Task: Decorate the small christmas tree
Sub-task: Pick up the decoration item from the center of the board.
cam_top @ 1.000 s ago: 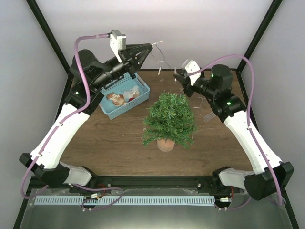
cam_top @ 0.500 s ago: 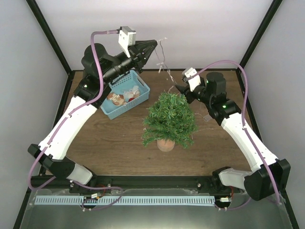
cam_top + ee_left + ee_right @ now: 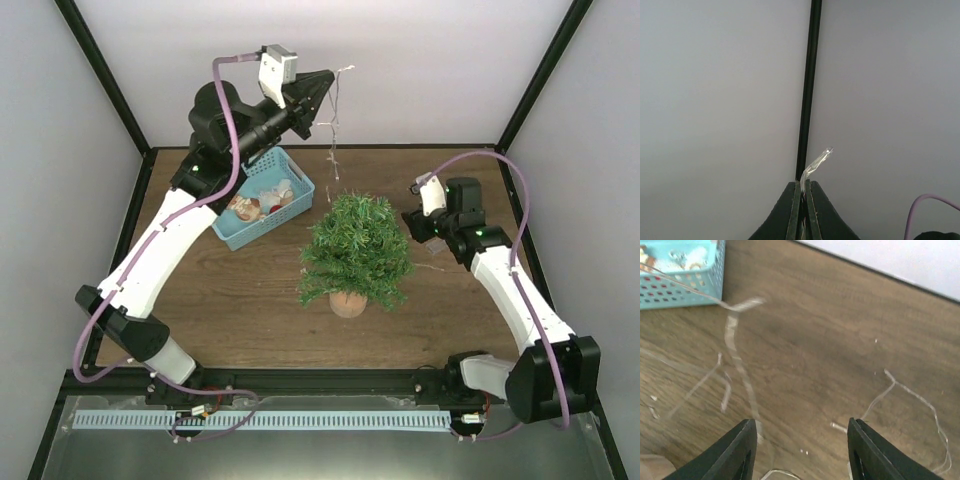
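The small christmas tree stands mid-table in its brown pot. My left gripper is raised high behind it, shut on a thin clear light string that dangles toward the treetop. In the left wrist view the string's clear bulb pokes out from between the shut jaws of the left gripper. My right gripper hovers low at the tree's right side. The right gripper stands open with nothing between its fingers, and blurred lengths of light string hang just ahead of it over the table.
A light-blue basket with ornaments sits at the back left, also seen as the basket in the right wrist view. Loose wire lies on the wooden table right of the tree. Black frame posts stand at the back corners.
My left gripper moved slightly right, still holding the light string. My right gripper opened, let go of the string and drew back down to the right of the tree.
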You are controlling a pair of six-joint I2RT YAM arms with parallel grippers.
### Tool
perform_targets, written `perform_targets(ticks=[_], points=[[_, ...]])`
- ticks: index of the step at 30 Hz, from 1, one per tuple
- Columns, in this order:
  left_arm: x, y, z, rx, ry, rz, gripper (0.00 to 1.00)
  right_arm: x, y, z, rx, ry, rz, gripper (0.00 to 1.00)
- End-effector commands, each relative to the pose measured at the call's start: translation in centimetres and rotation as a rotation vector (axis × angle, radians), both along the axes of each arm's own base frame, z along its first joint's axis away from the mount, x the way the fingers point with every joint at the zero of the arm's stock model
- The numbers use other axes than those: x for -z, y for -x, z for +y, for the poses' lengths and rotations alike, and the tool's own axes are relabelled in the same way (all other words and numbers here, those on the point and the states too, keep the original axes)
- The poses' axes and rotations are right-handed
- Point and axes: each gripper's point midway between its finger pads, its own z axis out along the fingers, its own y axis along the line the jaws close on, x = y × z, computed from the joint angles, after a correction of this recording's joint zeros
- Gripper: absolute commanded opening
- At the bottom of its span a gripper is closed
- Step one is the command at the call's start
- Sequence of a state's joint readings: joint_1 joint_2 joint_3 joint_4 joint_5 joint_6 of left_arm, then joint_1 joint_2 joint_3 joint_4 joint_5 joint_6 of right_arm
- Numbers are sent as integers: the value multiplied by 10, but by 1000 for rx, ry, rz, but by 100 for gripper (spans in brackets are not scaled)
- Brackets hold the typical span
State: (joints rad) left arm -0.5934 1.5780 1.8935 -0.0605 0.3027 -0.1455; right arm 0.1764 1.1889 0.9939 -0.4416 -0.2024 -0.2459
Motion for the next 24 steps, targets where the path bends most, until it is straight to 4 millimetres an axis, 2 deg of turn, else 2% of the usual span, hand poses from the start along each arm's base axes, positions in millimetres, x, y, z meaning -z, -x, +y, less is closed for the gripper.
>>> perform_targets(ticks=[1,6,10,14,16,24], points=[[-11,-2,1,-8,15,-37,4,8,-1,-6,-6,0,-27,52],[-11,-3,-3,8,19,-36,4,5,-13,21,-153,-75,-123,57],[-16,-2,-3,10,8,-48,4,20,-6,39,-260,-125,-64,64],[-18,-1,-1,-1,-4,-64,4,57,5,41,-276,-138,10,67],[-18,-1,-2,-1,-6,-65,4,69,5,39,-272,-124,13,67],[-13,-2,-7,29,-3,-48,4,70,-5,55,-375,-156,-56,70]])
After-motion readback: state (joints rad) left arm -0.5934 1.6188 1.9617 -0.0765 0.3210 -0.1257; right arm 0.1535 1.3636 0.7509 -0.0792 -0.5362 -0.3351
